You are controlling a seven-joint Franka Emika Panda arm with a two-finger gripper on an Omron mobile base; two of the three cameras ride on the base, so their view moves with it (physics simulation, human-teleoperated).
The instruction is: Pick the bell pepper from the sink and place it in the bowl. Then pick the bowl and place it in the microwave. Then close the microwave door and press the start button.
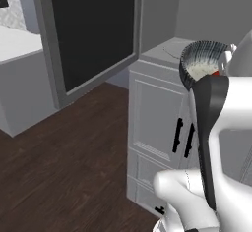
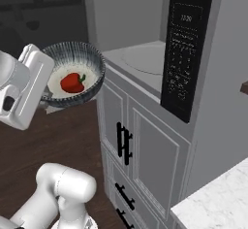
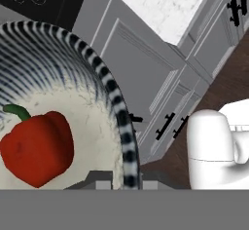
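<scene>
Left base view: the large grey-framed microwave door with black glass window [image 1: 93, 34] stands swung open at left above the dark wood floor [image 1: 64, 167]; to its right the round blue-grey striped bowl with pale inside [image 1: 201, 65] is held in the air just in front of the grey microwave cavity [image 1: 167, 49], the white arm [image 1: 231, 142] rising at right and hiding the gripper. Only a sliver of red shows in the bowl here.

Right base view: the small red bell pepper with green stem [image 2: 72, 82] lies plainly inside the bowl [image 2: 92, 60], which hangs tilted beside the white hand, left of the cavity's round pale turntable plate [image 2: 145, 58] and the black control strip [image 2: 186, 48]. Grey cabinet doors with black handles [image 2: 124, 143] stand below; a white marble surface [image 2: 218, 204] lies at lower right.

Hand view: the pepper [image 3: 38, 147] fills the lower left, and the gripper [image 3: 124, 180] pinches the bowl's rim [image 3: 119, 112], jaws nearly together.
</scene>
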